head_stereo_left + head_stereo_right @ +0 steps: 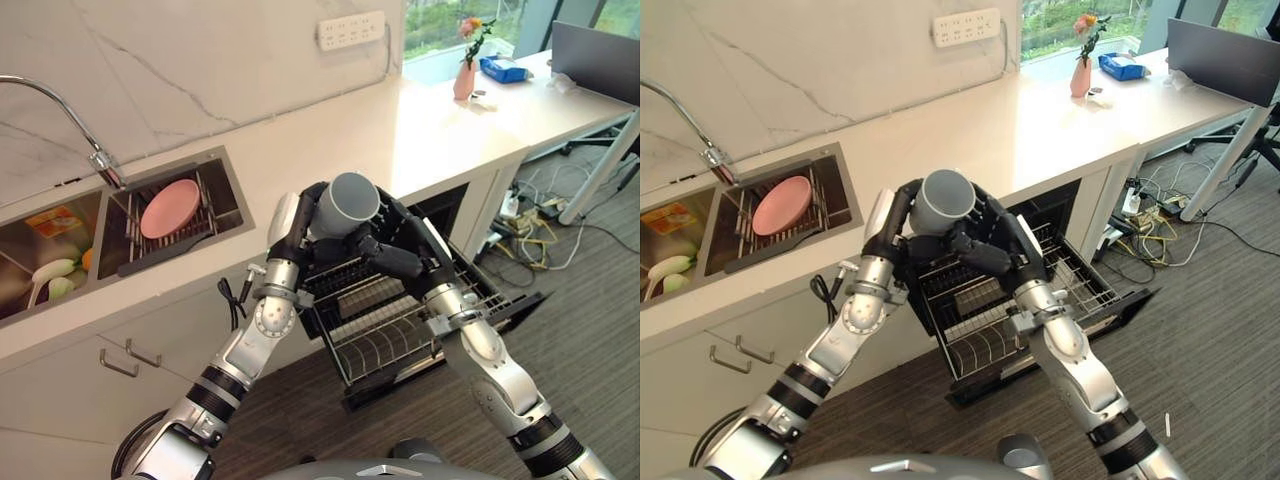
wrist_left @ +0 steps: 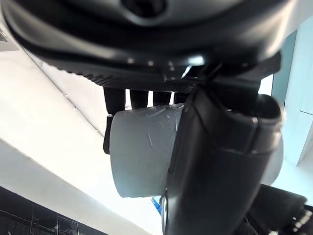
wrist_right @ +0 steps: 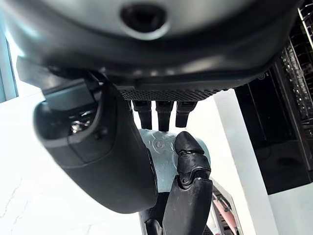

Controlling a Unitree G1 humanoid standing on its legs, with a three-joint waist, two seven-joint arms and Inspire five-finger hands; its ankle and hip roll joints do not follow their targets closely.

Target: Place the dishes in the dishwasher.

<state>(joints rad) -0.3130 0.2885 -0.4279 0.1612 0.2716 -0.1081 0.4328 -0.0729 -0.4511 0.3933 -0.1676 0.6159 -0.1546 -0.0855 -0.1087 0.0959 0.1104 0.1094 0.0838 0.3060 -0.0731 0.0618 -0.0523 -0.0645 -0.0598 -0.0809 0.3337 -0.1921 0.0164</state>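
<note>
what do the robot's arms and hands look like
Both arms are silver-grey metal segments with black bands and round joint caps. Each ends in a dark, nearly black hand: the left hand and right hand have chunky moulded fingers and a thick thumb.

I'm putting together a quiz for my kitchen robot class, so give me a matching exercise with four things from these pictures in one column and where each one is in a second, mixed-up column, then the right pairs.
Things:
1. grey cup
2. pink plate
3. pink vase
4. dishwasher rack

Places:
A. on the far end of the counter by the window
B. pulled out below the counter
C. on the sink's drying rack
D. held between the left hand and the right hand, above the open dishwasher

Pairs: 1-D, 2-C, 3-A, 4-B
</note>
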